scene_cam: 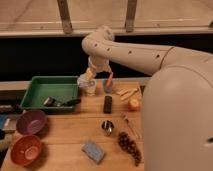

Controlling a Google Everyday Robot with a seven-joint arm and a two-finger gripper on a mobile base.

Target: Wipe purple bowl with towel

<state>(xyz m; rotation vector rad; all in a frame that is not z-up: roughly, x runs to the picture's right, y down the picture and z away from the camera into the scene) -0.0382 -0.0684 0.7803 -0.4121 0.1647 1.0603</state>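
Hovering by a small white cup [90,88] at the wooden table's [70,132] far centre, the gripper [89,75] — grip state: cannot tell — is sitting well apart from the round purple bowl [31,121], lying near-left.

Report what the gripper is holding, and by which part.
Cannot be told. The gripper hangs at the back, right over a small pale container beside the green tray; no hold on it is visible. The purple bowl sits apart.

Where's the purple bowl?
In camera view, the purple bowl sits at the left of the table, between the green tray and the orange bowl. The gripper hangs by the tray's right end.
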